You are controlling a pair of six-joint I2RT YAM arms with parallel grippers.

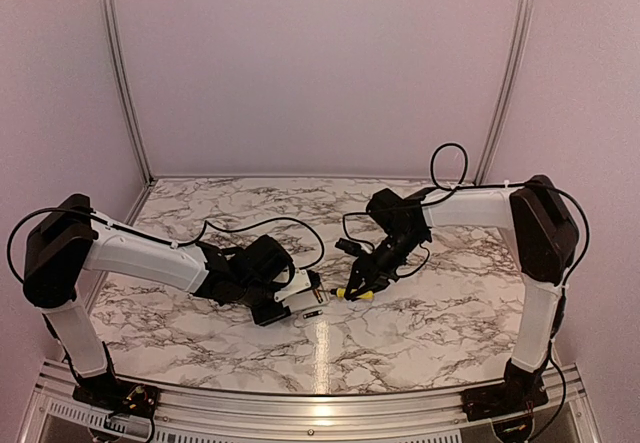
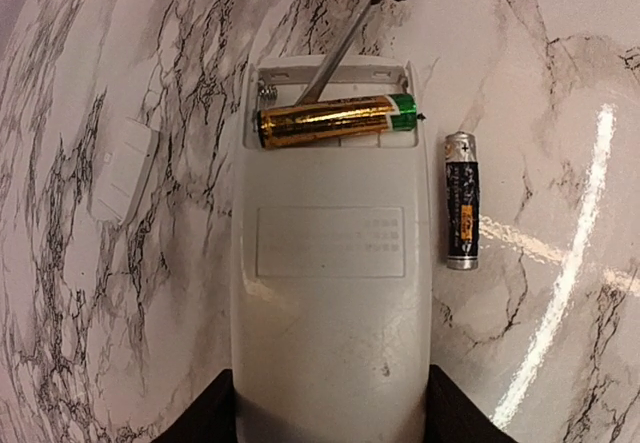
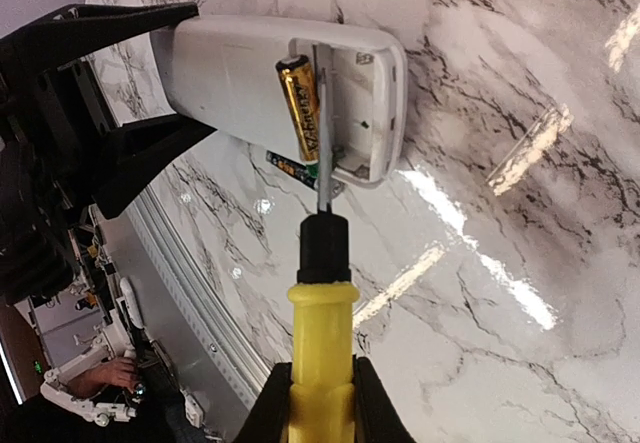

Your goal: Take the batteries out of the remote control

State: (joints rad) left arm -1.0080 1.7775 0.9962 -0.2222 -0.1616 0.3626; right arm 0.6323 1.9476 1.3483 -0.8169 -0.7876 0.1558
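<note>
Remote control [image 2: 330, 263] lay on the table [image 2: 540, 343], clamped by the left gripper [image 2: 330, 415]; gold battery [image 2: 335, 120] sat in its recess [image 2: 375, 78], dark battery [image 2: 462, 200] beside it; right gripper [image 3: 320, 403] clenched the screwdriver [image 3: 322, 313]

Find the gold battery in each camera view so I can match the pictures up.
Top external: gold battery, a tiny glint at centre, in the remote control between the arms.
Left wrist: gold battery upper centre, lying crosswise in the open bay.
Right wrist: gold battery upper centre, running down the picture.
Shared landmark: the screwdriver, its shaft right beside the battery.
</note>
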